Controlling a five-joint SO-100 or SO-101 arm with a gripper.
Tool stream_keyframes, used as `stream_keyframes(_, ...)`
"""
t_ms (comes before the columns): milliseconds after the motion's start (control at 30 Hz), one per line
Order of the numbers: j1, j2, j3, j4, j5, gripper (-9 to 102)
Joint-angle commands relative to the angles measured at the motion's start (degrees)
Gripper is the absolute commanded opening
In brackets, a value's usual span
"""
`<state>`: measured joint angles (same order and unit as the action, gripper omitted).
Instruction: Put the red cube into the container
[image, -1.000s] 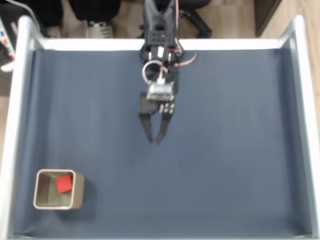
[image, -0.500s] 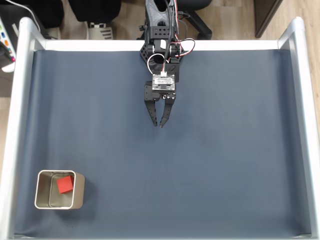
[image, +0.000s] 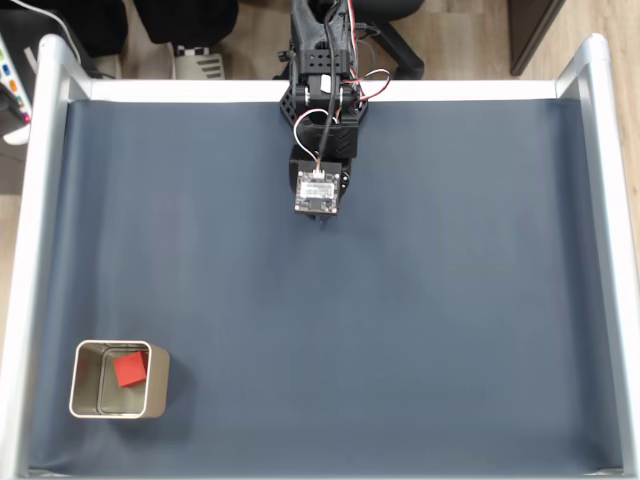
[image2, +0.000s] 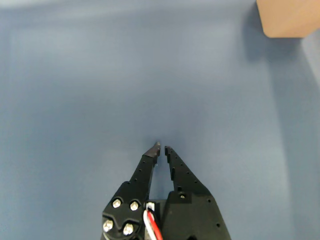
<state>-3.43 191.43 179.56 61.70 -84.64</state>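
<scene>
In the fixed view the red cube (image: 130, 369) lies inside the container (image: 158, 375), toward its upper-right corner, at the lower left of the dark blue mat (image: 450, 300). The arm (image: 322, 90) is folded near the top edge of the mat, well apart from the tin. In the wrist view the gripper (image2: 161, 146) hangs over bare mat, its black fingers (image2: 145, 167) nearly together with a thin gap between the tips, holding nothing.
</scene>
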Motion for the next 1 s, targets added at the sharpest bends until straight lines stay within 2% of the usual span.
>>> stream_keyframes(0, -0.2, 0.8, -0.3, 4.6, -0.1, 0)
stream_keyframes(300, -0.2, 0.8, -0.3, 12.3, 0.7, 0)
stream_keyframes(967, -0.1, 0.8, -0.3, 12.4, -0.6, 1)
